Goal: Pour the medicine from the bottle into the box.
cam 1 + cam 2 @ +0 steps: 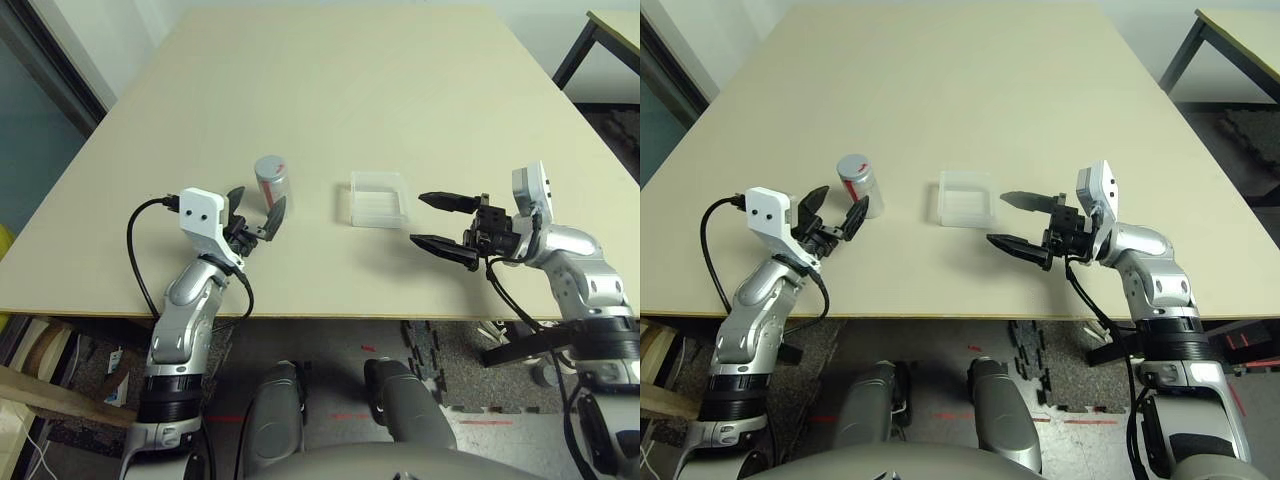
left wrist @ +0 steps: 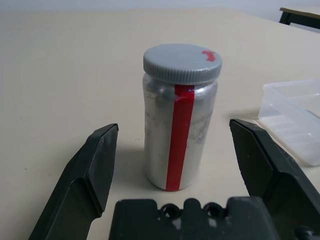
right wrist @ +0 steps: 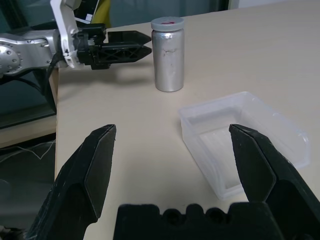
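Note:
The bottle (image 1: 271, 181) stands upright on the table, silver-grey with a red stripe (image 2: 179, 137) and its grey screw cap (image 2: 182, 62) on. My left gripper (image 1: 256, 209) is open just in front of it, one finger to each side, apart from the bottle. The box (image 1: 378, 198), a clear shallow square tray, lies to the right of the bottle with nothing visible inside. My right gripper (image 1: 442, 221) is open, a short way right of the box, pointing at it. The right wrist view shows the box (image 3: 245, 140), the bottle (image 3: 168, 55) and my left gripper (image 3: 142, 45) beyond.
The pale tabletop (image 1: 330, 90) stretches far behind the bottle and box. Its front edge runs just under both grippers. A dark-legged second table (image 1: 605, 35) stands at the far right.

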Controlling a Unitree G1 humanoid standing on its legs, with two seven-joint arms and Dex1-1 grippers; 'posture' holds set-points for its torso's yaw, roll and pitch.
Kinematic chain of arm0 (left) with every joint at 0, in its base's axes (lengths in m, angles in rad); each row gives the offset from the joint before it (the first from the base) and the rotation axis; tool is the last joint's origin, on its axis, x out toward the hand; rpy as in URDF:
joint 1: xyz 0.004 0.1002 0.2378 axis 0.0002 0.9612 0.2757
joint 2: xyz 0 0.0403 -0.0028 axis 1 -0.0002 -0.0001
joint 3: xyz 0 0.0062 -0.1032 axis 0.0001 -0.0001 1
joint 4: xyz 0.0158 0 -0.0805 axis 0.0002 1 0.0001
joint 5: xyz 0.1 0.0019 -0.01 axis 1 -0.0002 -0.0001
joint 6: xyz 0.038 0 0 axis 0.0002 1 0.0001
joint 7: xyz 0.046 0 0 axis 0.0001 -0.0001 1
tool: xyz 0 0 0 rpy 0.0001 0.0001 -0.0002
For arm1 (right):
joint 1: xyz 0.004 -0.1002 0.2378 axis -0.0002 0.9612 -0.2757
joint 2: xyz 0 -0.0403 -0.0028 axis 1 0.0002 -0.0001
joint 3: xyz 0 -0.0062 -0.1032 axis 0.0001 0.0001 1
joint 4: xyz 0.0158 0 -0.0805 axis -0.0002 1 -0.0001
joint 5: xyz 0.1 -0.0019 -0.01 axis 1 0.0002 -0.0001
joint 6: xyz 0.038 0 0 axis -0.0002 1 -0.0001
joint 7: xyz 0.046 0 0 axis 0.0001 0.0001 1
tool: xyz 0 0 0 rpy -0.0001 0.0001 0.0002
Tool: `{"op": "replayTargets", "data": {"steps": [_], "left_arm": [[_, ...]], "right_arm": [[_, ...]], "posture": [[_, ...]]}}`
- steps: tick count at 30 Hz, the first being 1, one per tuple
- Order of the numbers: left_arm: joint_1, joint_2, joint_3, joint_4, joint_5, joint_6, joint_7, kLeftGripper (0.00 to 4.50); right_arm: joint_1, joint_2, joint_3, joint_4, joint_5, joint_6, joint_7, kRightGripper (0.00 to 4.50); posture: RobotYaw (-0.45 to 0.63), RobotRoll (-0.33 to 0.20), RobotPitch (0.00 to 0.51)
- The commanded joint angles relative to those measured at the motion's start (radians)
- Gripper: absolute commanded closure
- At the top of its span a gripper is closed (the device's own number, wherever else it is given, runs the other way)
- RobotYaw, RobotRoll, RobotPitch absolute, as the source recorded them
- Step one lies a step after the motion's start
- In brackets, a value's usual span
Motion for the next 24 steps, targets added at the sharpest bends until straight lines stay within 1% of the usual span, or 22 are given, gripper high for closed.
{"op": "replayTargets", "data": {"steps": [1, 8, 24], "left_arm": [[-0.026, -0.015, -0.016, 0.054, 0.031, -0.023, 0.019, 0.03], [-0.094, -0.043, -0.027, 0.156, 0.08, -0.069, 0.06, 0.03], [-0.208, -0.086, -0.034, 0.326, 0.116, -0.156, 0.089, 0.03]], "right_arm": [[0.014, -0.006, -0.001, -0.028, 0.002, 0.004, -0.008, 0.0], [0.023, -0.001, -0.001, -0.037, 0.0, -0.004, -0.024, 0.0], [0.031, 0.012, 0.003, -0.036, -0.004, -0.024, -0.041, 0.0]], "posture": [[-0.15, 0.0, 0.123], [-0.16, 0.0, 0.123], [-0.18, 0.0, 0.121]]}}
